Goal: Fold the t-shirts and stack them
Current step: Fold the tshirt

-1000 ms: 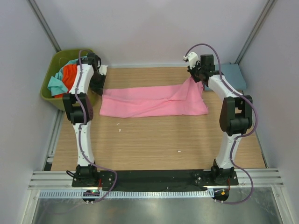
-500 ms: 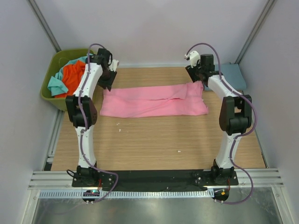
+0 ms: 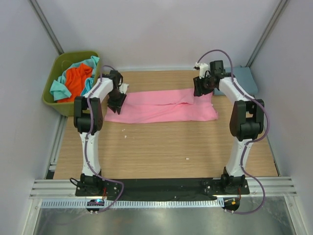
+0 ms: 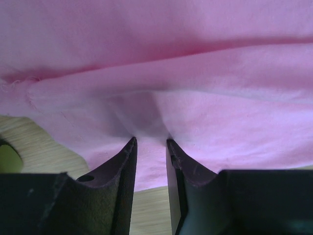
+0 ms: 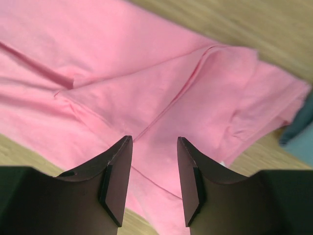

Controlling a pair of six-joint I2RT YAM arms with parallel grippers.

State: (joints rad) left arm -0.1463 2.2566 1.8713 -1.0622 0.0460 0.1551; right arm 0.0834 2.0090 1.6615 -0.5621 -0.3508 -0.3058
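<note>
Left wrist: left jaws part open just above pink t-shirt [image 4: 205,98]; right jaws wide above it.

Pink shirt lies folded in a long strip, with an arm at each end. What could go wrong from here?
1. The left tool is still part open just above the pink shirt. It may grip just one layer, so the fold could open when lifted.
2. The right tool is open above the cloth. If only the left pulls, the strip may drag askew.
</note>
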